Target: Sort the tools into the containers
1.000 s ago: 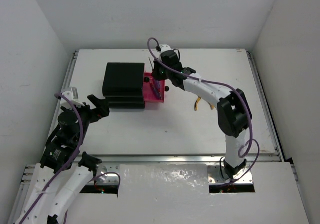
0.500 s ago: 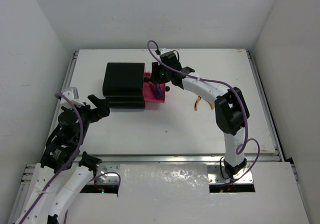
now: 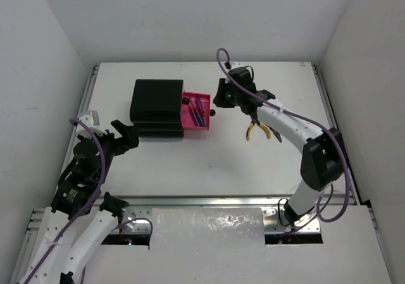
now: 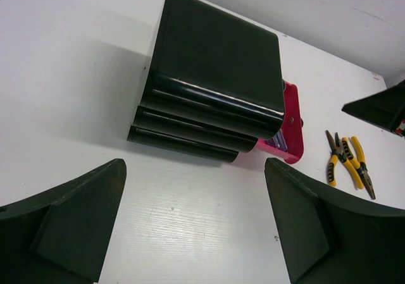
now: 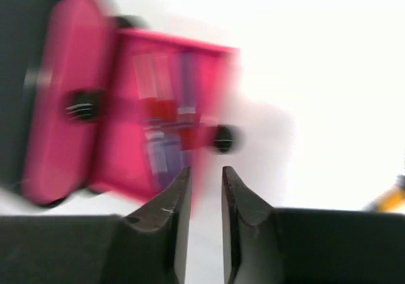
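Observation:
The black chest [image 3: 157,104] stands at the back left with one magenta-pink drawer [image 3: 185,127] pulled out to the right. Three screwdrivers [image 3: 198,109] lie in it. My right gripper [image 3: 219,99] hovers just right of the drawer's black knob [image 3: 213,113], its jaws slightly apart and empty. In the blurred right wrist view my gripper [image 5: 204,171] is near the knob [image 5: 223,138], and the screwdrivers [image 5: 168,116] show in the drawer. Two yellow-handled pliers [image 3: 259,129] lie on the table to the right. My left gripper [image 3: 128,135] is wide open beside the chest [image 4: 215,69]. No wrenches show.
The left wrist view shows my open gripper [image 4: 194,167] above bare white table, the drawer [image 4: 292,138] and the pliers [image 4: 345,160]. White walls close in the table on three sides. The chest's other drawers are shut.
My right gripper has pulled back to the right from over the open drawer. The screwdriver it held now lies in the drawer. The left arm has not moved.

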